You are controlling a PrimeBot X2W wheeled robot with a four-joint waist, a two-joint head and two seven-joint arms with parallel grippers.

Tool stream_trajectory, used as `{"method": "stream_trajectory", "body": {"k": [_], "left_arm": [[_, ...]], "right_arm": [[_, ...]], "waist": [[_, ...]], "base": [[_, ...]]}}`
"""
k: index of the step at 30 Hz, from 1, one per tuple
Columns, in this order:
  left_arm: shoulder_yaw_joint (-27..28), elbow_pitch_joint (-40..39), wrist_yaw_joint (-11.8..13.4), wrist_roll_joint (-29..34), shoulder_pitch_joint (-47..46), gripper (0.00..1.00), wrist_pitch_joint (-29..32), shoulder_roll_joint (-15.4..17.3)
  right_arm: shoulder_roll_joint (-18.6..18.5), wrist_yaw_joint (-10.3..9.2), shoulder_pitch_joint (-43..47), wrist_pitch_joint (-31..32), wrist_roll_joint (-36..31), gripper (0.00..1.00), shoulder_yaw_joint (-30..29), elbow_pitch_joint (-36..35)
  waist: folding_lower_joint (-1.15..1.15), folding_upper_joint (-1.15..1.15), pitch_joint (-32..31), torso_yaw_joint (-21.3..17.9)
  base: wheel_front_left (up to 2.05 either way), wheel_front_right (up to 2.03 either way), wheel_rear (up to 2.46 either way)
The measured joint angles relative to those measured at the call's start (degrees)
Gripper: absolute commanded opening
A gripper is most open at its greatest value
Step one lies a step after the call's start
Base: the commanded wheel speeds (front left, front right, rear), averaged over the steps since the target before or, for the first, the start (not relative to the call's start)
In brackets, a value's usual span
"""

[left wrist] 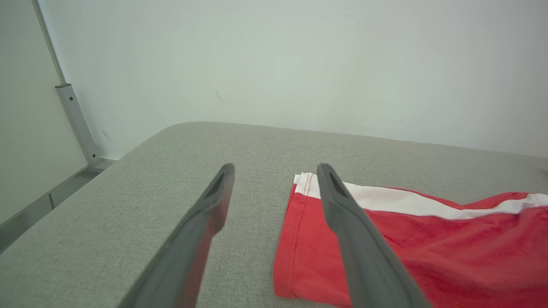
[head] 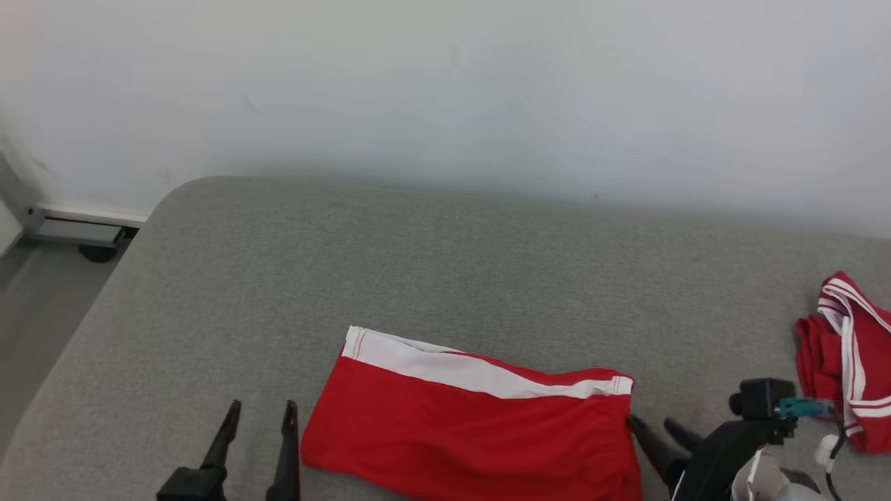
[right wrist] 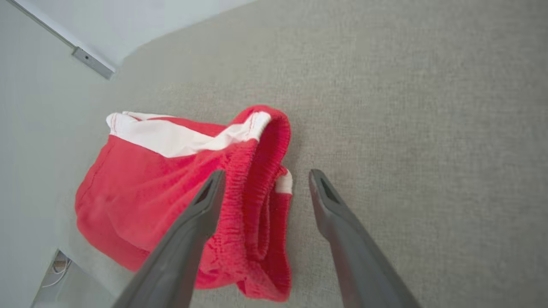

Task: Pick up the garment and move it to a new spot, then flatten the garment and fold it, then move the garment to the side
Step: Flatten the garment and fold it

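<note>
Grey fabric cushion (head: 445, 264) bears the red shorts (head: 473, 424) flat at lower centre, the left claw (head: 263, 405) and right claw (head: 649, 421) both spread and empty, flanking the ends, the right one likely to grip the right end

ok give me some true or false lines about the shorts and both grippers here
1. The red shorts lie spread on the grey cushion. True.
2. The left gripper is clamped on the shorts' hem. False: it is open and holds nothing.
3. The right gripper stands open by the shorts' waistband end. True.
4. A blue towel lies at the cushion's right side. False: a second red garment with white stripes lies there, crumpled.
</note>
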Motion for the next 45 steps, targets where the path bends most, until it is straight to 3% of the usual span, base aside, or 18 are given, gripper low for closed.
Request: {"method": "stream_trajectory", "body": {"k": [9,17,18,19,20,28,36,45], "left_arm": [[-2.21,-0.4,0.0,0.9,-0.23,1.0,0.38,-1.77],[-2.43,-0.62,0.0,0.92,-0.21,1.0,1.24,-1.98],[-2.25,-0.6,0.0,0.92,-0.16,1.0,1.29,-1.98],[-2.07,-0.6,0.0,0.92,-0.08,1.0,1.29,-1.99],[-1.83,-0.62,0.0,0.92,0.12,1.0,1.29,-1.96],[0.07,-1.03,0.0,0.93,2.16,1.0,1.34,-1.97],[0.3,-2.03,0.0,0.93,2.24,1.0,1.78,-2.32],[-0.25,-2.03,0.0,0.9,2.67,1.0,2.31,-3.19]], "right_arm": [[2.25,-1.49,-2.73,9.66,2.48,1.0,2.3,9.33],[4.05,-1.98,-4.91,16.12,3.24,1.0,4.48,13.57],[4.04,-1.99,-5.49,17.03,3.0,0.82,5.26,13.91],[4.05,-1.99,-5.93,17.58,2.66,0.12,5.57,14.14],[4.25,-1.99,-6.26,17.83,2.69,0.0,5.64,14.58],[4.43,-1.97,-9.07,19.59,2.7,0.0,5.03,16.35],[-4.16,-1.21,-11.7,21.26,2.42,0.0,2.69,17.79],[-2.99,4.08,-12.94,28.42,9.69,0.0,0.7,12.33]], "waist": [[0.0,0.0,-0.21,3.98],[0.0,0.0,-0.27,6.78],[0.0,0.0,-0.27,6.99],[0.0,0.01,-0.28,7.12],[0.0,0.0,-0.32,7.15],[0.0,0.0,-0.37,5.5],[0.0,0.01,-0.32,2.75],[0.0,0.0,0.07,0.21]], "base": [[0.0,0.0,0.0],[0.0,0.0,0.0],[0.0,0.0,0.0],[0.0,0.0,0.0],[0.0,0.0,0.0],[0.0,0.0,0.0],[0.0,0.0,0.0],[0.0,0.0,0.0]]}}
